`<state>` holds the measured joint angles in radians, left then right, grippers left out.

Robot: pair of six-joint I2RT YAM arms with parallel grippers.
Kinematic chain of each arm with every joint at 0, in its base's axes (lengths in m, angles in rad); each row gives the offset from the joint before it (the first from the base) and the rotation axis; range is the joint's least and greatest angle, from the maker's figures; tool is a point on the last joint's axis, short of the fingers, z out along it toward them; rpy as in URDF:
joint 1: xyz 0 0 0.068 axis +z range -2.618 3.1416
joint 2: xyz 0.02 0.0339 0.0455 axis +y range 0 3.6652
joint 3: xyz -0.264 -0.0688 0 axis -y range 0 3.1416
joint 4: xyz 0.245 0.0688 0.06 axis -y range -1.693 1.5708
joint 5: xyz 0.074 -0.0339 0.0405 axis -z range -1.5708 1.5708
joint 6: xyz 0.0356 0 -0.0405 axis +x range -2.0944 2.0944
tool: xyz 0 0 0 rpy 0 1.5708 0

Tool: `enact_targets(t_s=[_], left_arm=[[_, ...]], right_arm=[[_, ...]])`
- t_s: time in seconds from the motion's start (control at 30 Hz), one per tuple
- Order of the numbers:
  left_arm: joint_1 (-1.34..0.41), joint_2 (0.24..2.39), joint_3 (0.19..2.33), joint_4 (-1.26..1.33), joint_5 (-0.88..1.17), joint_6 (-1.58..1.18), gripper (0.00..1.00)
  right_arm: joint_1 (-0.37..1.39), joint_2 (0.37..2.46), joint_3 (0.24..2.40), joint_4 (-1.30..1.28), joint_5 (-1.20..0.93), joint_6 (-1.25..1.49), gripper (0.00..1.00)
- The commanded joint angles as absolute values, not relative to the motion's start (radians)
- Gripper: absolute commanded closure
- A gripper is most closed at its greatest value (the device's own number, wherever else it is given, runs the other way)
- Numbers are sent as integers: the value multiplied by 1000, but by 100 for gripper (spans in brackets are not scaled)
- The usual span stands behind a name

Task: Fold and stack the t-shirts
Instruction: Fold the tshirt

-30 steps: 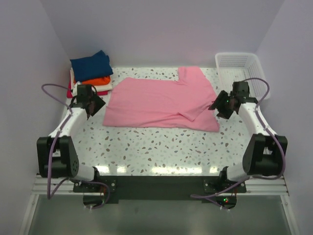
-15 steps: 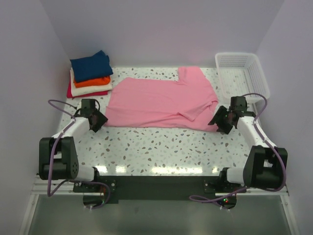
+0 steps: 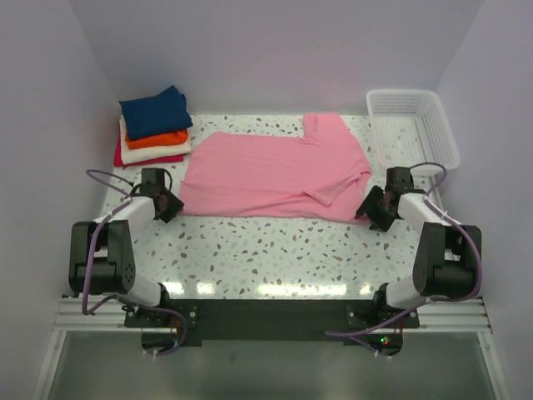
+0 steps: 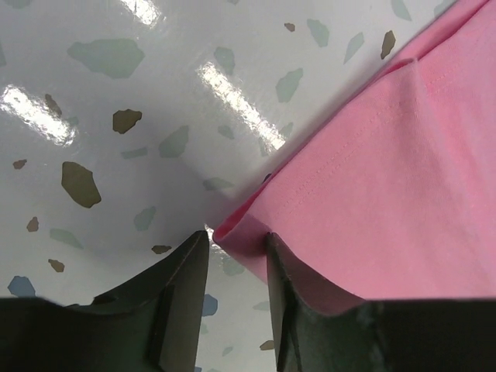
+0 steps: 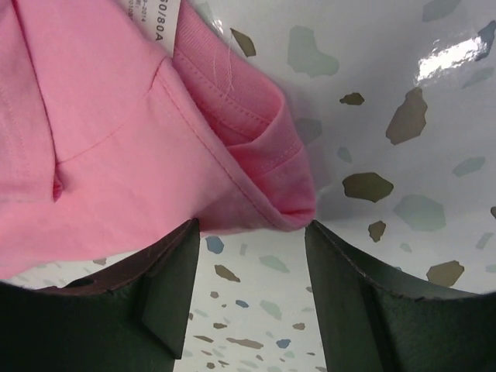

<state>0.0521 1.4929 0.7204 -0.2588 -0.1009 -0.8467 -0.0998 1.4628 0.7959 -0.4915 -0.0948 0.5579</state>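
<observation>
The left gripper (image 4: 236, 252) has its fingers (image 4: 180, 298) parted by a narrow gap, with nothing clamped. The near-left hem corner of the light pink t-shirt (image 4: 387, 178) sits right at the mouth of that gap, its tip between the two fingertips. The speckled table (image 4: 116, 116) shows through behind the corner. Whether the right-hand pad already touches the cloth cannot be settled from the wrist view.

The right gripper (image 5: 252, 256) is spread much wider, its fingers (image 5: 360, 302) well apart and empty. A folded, ribbed edge of the same shirt lies just ahead of the gap. It bunches toward the outer finger, and a white tag (image 5: 159, 14) lies further in.

In the top view both arms lie low with the forearms angled inward. The left gripper (image 3: 166, 205) is at the shirt's near-left corner and the right gripper (image 3: 372, 210) at its near-right corner. The shirt lies spread flat between them.

Beyond the left fingers a folded stack sits against the far-left wall. It shows a navy blue t-shirt (image 3: 154, 111) on top, then an orange t-shirt (image 3: 158, 137), a cream-white t-shirt (image 3: 154, 151) and a red t-shirt (image 3: 137, 159). A white mesh basket (image 3: 414, 125) stands beyond the right fingers.
</observation>
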Motion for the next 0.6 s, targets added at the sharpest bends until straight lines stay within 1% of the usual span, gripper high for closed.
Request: enact_targets(t_s=[0.0, 0.03, 0.07, 0.1, 0.13, 0.17, 0.2, 0.23, 0.27, 0.3, 0.37, 0.4, 0.57], left_arm=[[58, 1523, 735, -238, -118, -848, 61], [58, 1531, 735, -239, -120, -844, 64], [57, 1532, 735, -242, -124, -844, 67], [57, 1532, 736, -244, -127, -841, 73], [57, 1532, 738, -242, -130, -838, 77], [55, 1532, 738, -245, -135, -835, 81], [57, 1531, 741, -244, -137, -833, 89], [57, 1529, 744, -245, -138, -828, 92], [57, 1528, 750, -253, -140, -827, 97], [57, 1523, 759, -258, -141, -825, 100], [58, 1517, 772, -279, -156, -813, 100], [60, 1506, 785, -288, -164, -808, 100], [61, 1457, 805, -348, -218, -781, 100]], right_arm=[[-106, 1500, 802, -413, -57, 566, 40], [-106, 1509, 805, -407, -54, 563, 42], [-106, 1517, 811, -407, -49, 563, 50], [-106, 1526, 821, -407, -43, 561, 54], [-106, 1526, 825, -408, -35, 558, 57], [-106, 1525, 836, -414, -29, 557, 65], [-104, 1523, 842, -419, -23, 555, 71], [-106, 1514, 850, -434, -12, 552, 76], [-107, 1511, 868, -445, -8, 551, 86], [-107, 1506, 877, -455, -8, 549, 90], [-109, 1488, 902, -497, -3, 543, 97], [-112, 1480, 910, -509, -3, 540, 99], [-139, 1410, 905, -595, 5, 531, 100]])
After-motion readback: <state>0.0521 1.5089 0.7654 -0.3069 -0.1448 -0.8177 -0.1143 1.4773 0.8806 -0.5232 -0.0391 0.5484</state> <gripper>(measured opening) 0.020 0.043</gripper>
